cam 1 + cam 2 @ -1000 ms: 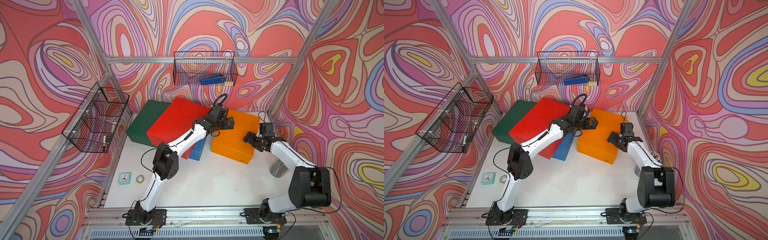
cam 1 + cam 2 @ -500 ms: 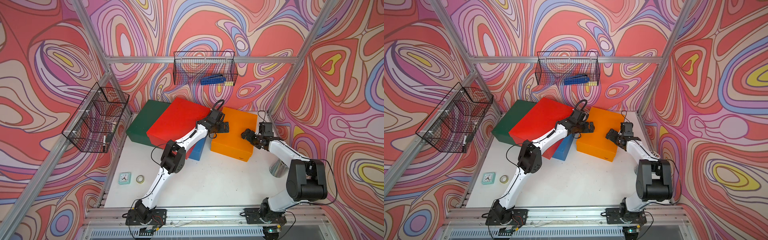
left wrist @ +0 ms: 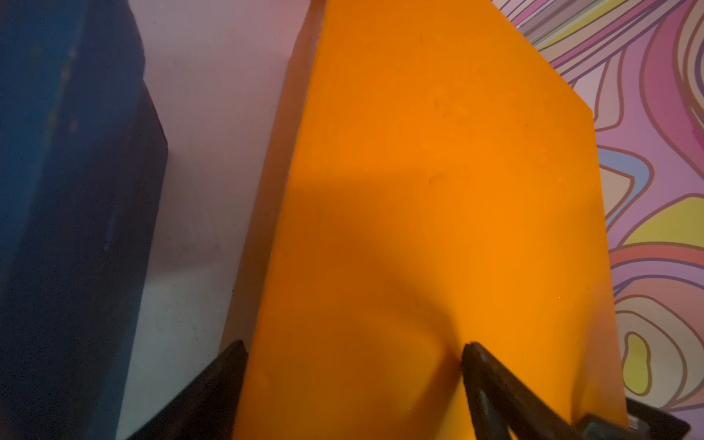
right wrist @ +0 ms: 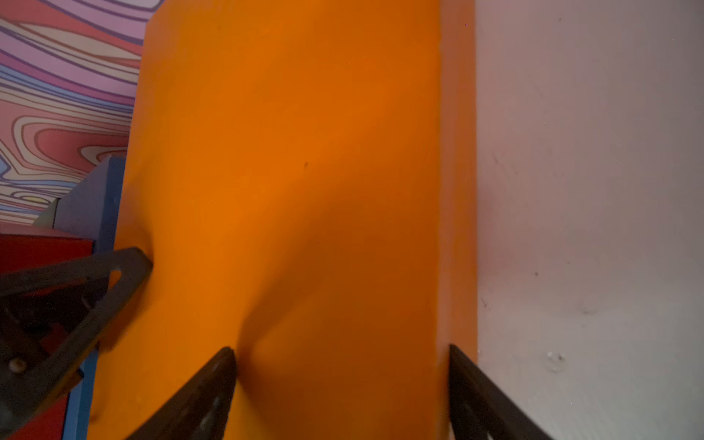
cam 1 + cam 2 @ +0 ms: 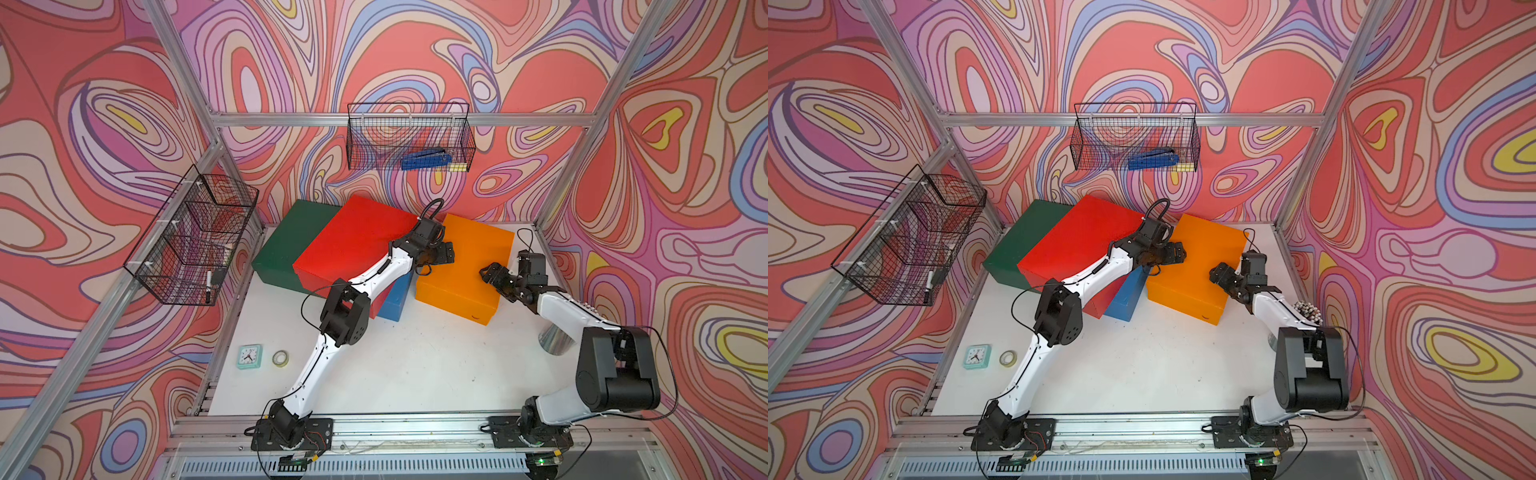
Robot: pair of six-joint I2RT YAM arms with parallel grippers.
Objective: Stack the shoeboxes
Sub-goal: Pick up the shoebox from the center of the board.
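The orange shoebox [image 5: 467, 253] lies nearest on the table [image 5: 415, 374], toward its right edge. The left gripper [image 3: 352, 348] and right gripper [image 4: 341, 350] sit at opposite sides of it, each spread wide astride a lid edge, clenching nothing. Just left, the blue shoebox [image 5: 395, 301] peeks from under the red shoebox [image 5: 353, 245]; the dark green shoebox [image 5: 291, 241] fills the far left corner

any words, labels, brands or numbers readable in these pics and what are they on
No text can be read.
clock: dial numerals too small to read.
orange shoebox: small dark mark on its near side, too small to read.
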